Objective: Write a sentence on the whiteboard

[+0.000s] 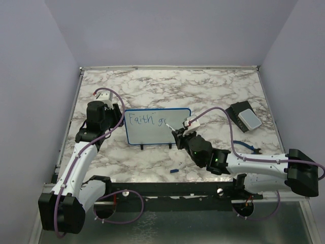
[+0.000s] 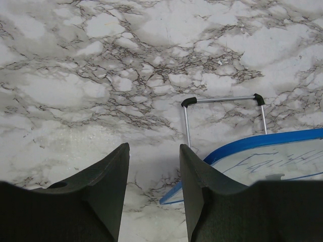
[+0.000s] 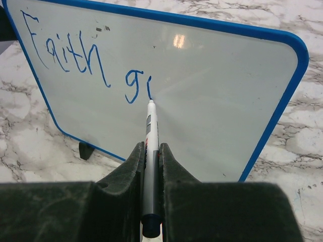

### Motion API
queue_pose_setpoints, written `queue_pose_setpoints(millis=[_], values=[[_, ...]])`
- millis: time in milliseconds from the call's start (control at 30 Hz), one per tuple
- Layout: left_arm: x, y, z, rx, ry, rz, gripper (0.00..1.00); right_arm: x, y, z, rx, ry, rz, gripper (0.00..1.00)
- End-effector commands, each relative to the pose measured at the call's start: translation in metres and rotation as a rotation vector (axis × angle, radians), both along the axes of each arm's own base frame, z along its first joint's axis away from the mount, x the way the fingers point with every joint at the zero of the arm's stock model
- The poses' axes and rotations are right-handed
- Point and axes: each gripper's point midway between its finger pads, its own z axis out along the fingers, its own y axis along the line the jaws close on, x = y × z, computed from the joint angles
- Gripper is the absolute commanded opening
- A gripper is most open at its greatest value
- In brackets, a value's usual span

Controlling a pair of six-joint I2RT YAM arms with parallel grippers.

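The whiteboard (image 1: pixel 157 127) stands upright mid-table in its blue frame. The sentence (image 3: pixel 75 55) on it reads "Faith" and then "g" with one more short stroke. My right gripper (image 3: pixel 150 151) is shut on a white marker (image 3: pixel 150 128). The marker's tip touches the board just below that last stroke. In the top view this gripper (image 1: pixel 179 134) sits in front of the board's right half. My left gripper (image 2: pixel 154 174) is open at the board's left end. The board's blue corner (image 2: pixel 174 194) shows in the gap, close to the right finger (image 2: pixel 197 191).
A dark block with a pale grey pad (image 1: pixel 245 117) lies at the right of the marble table (image 1: pixel 203 86). A small blue cap (image 1: pixel 174 171) lies near the front edge. The board's wire stand (image 2: pixel 224 100) reaches out behind it. A black foot (image 3: pixel 86 150) props it up.
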Motion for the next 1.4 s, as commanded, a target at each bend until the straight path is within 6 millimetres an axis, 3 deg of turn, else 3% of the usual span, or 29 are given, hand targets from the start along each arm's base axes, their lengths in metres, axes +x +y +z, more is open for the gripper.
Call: queue_pose_setpoints(millis=[0,233,633,1367], values=[[-0.003,-0.008,0.001,-0.022,-0.009,-0.033,0.46,0.006,-0.020,-0.001,-0.026,-0.005,-0.083,0.01],[-0.003,-0.008,0.001,-0.022,-0.009,-0.033,0.46,0.011,-0.025,0.016,-0.019,-0.064,-0.113,0.01],[-0.003,-0.008,0.001,-0.023,-0.009,-0.034,0.46,0.016,-0.016,0.035,0.004,-0.117,-0.102,0.01],[-0.003,-0.008,0.001,-0.023,-0.010,-0.033,0.46,0.009,-0.020,-0.003,-0.033,-0.016,-0.100,0.01]])
